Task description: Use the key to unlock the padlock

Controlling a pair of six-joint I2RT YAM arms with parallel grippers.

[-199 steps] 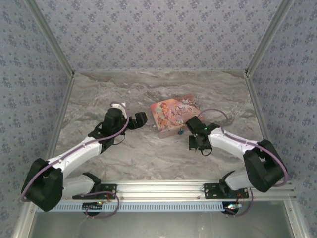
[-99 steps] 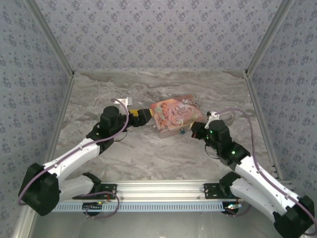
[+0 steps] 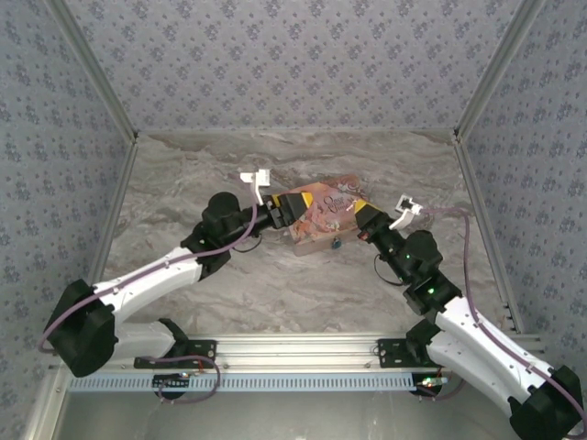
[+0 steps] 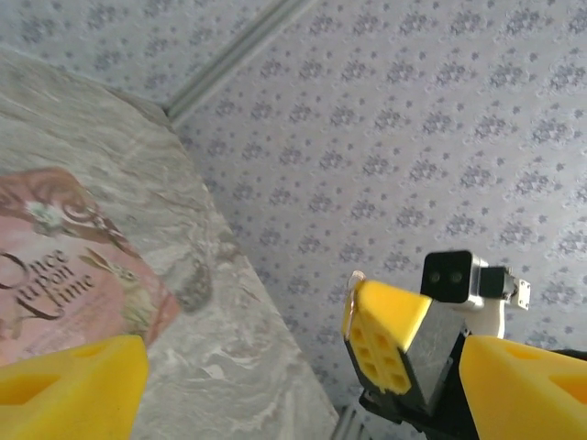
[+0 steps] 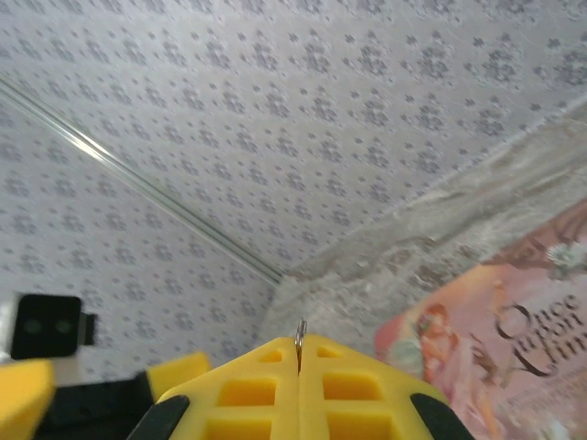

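Over the right end of the tin (image 3: 321,215) I hold my right gripper (image 3: 361,214) pinched tight on the key (image 5: 300,332), whose thin tip pokes out between the yellow pads (image 5: 257,371). Over the tin's left end my left gripper (image 3: 295,209) hangs with its fingers (image 4: 73,380) spread wide and nothing in them. The padlock (image 3: 337,243) hangs on the tin's near side, touched by neither gripper. By my reckoning the key is in hand but the lock is not yet secured. Next I should move the left gripper right to the key at the right gripper's fingers, take hold of it, then line up the tip with the keyhole carefully, since both are tiny.
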